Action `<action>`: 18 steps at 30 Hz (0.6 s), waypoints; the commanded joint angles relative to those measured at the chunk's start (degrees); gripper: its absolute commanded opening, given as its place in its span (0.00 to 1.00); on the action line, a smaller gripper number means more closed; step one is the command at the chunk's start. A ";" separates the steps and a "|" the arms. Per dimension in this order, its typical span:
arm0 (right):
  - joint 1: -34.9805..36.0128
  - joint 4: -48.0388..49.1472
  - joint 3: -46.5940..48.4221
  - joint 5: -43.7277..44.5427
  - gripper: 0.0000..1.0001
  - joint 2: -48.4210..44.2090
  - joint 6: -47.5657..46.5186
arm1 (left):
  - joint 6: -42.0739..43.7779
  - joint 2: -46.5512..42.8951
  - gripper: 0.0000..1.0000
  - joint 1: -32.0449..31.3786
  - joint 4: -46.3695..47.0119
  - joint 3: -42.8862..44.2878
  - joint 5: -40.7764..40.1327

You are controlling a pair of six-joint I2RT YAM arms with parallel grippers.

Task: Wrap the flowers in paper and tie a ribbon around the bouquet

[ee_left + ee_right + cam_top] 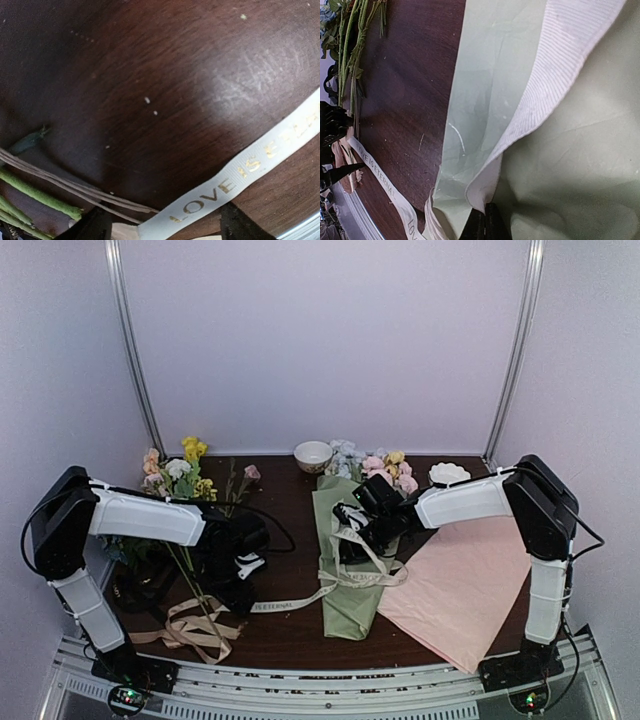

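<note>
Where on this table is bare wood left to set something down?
Bare wood lies between the left arm and the bouquet, behind the ribbon, running back to the bowl. A narrower strip sits at the near edge between the tan ribbon and the bouquet. Crowded: the left side under loose flowers, the right under the pink sheet.

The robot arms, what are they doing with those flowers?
They are tying up a bouquet. The flowers are already wrapped in green paper in the middle of the table. The right gripper is shut, pinching the ribbon on the bouquet. The left gripper is open above the ribbon's loose end, which lies flat on the table.
</note>
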 commanded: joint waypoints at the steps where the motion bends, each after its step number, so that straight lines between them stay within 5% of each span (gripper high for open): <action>1: -0.41 -1.53 0.13 0.08 0.00 -0.47 -0.56 | 2.77 2.81 0.68 0.11 5.97 -1.18 1.07; 8: -0.53 -1.62 0.13 0.08 0.00 -0.28 -0.64 | 2.83 0.90 0.00 0.09 5.62 -0.96 -1.26; 18: -0.92 -2.26 0.73 -0.23 0.00 -0.93 -0.77 | 4.70 -16.03 0.00 -2.22 4.62 5.04 -14.43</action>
